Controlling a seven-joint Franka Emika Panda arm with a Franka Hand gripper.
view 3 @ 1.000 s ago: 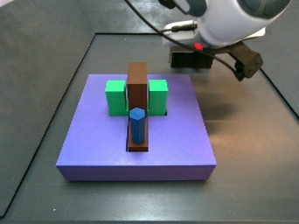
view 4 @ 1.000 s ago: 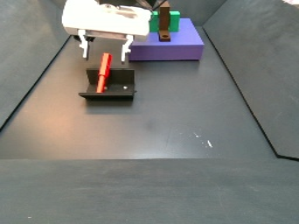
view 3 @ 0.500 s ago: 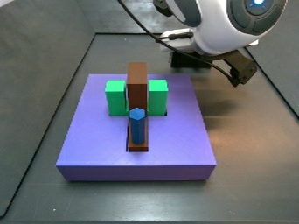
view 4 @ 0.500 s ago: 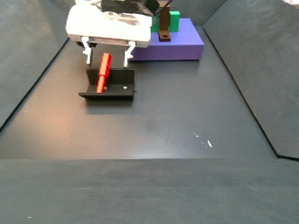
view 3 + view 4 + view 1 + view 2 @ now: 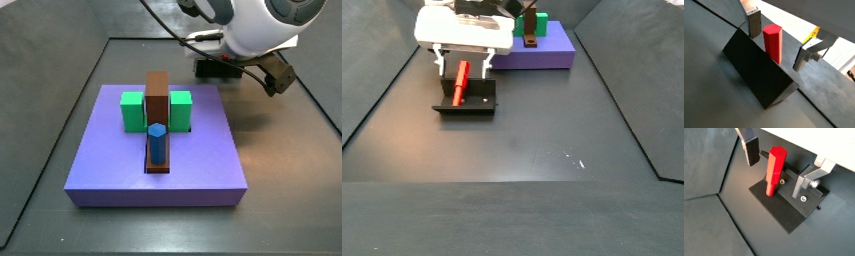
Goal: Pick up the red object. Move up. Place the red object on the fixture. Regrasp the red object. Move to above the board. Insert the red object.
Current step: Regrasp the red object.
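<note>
Tool: the two-finger silver tool [image 5: 777, 169] hung over the small dark olive-black fixture [image 5: 791, 210], its plates spread wide on either side of the slim bright red peg [image 5: 773, 170] and touching nothing in both wrist views.
Peg: the peg stood propped on the fixture [image 5: 465, 104], leaning against its upright part, its upper half between the open fingers [image 5: 754, 22] but clear of both pads.
Fixture: it sat on the dark floor near the far left side in a side view, apart from the large purple-blue square board [image 5: 537, 52].
Board: the board [image 5: 160, 160] carried green blocks [image 5: 134, 110], a tall brown bar [image 5: 158, 100] and a blue hexagonal peg [image 5: 156, 142].
Progress: pick-up, lift and placing on the fixture looked done; the regrasp appeared about to happen.
Left: closing on the peg, carrying it above the board, and inserting it.
</note>
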